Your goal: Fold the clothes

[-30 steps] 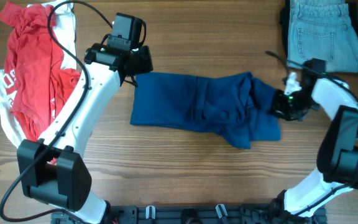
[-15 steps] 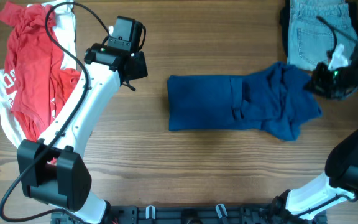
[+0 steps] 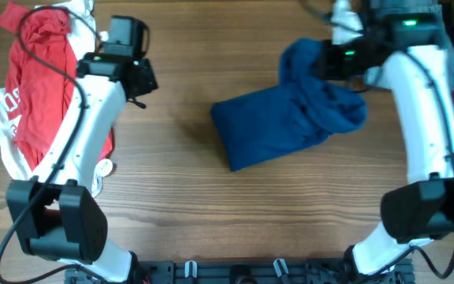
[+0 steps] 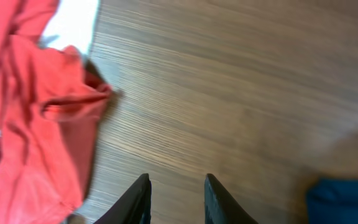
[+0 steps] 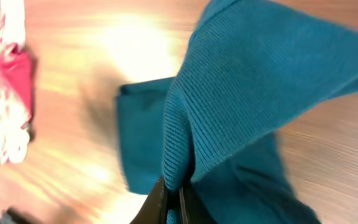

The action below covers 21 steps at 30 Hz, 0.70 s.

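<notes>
Firmly pinched on the right, loosely spread on the left

Overhead. Shows the dark blue shirt (image 3: 278,130) on the right half of the wooden table (image 3: 211,221). Finds its lower part lying flat as a rough folded block, set at a slight slant. Finds its upper right part bunched and drawn up toward the far edge. Places the right gripper (image 3: 327,61) at the top of that raised bunch, tips buried in cloth. Places the left gripper (image 3: 143,79) well apart from the blue cloth, over bare wood, just beside the red shirt (image 3: 42,87). Leaves that red shirt crumpled along the left edge, white print showing at its outer side.

Left wrist. Looks down past two dark fingers (image 4: 138,199) standing somewhat apart, with bare wood in the gap and nothing gripped. Takes in red fabric at the left with a strip of white above it. Catches a corner of blue cloth at the lower right edge.

Right wrist. Shows both fingers (image 5: 156,204) pressed together on a ridge of ribbed blue fabric. Follows that fabric up from the pinch, filling the upper right. Picks out the flat rest of the garment on the wood beyond, and a red-and-white blur at the left edge.
</notes>
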Motion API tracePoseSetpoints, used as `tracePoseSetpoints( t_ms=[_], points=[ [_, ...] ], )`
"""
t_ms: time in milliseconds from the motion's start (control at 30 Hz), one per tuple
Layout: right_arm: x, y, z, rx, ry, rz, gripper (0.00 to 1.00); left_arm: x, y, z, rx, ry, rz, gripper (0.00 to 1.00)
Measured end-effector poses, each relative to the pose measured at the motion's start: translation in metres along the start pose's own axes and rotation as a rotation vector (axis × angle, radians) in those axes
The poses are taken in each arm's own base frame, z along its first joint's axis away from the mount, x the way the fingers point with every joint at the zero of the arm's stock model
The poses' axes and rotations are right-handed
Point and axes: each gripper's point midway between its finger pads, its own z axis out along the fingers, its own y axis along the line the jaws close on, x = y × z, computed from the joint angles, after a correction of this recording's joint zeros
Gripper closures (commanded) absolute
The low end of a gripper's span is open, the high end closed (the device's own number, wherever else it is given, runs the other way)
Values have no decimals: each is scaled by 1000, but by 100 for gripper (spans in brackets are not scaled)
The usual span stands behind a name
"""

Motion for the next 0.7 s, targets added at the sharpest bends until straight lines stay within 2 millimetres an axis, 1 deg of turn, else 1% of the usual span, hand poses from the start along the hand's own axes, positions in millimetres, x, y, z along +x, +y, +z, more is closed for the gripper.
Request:
tracePoseSetpoints(
  t_ms=[100,200,267,400,467,533,600,667,700],
  points=[
    [6,34,11,-31,24,-61,96,-8,20,4,-22,-4,-47,71],
    [14,57,18,-51,49,-102,96,-13,38,6,-43,-5,-86,71],
    [21,70,23,-61,73,-126,96,-15,45,7,-51,-6,-103,71],
    [33,95,36,-83,115,-179,96,-17,52,8,-58,-6,-117,71],
    [42,102,47,-88,150,-197,96,-17,52,8,-59,-6,-118,71],
    [50,106,58,-89,185,-206,94,-17,52,8,-58,-6,-118,71],
    [60,108,74,-87,227,-214,76,-18,52,8,-57,-10,-118,71],
    [71,108,91,-86,274,-223,66,-19,51,8,-55,-16,-120,71],
    [77,109,99,-88,299,-237,59,-20,51,8,-54,-18,-120,71]
  ],
)
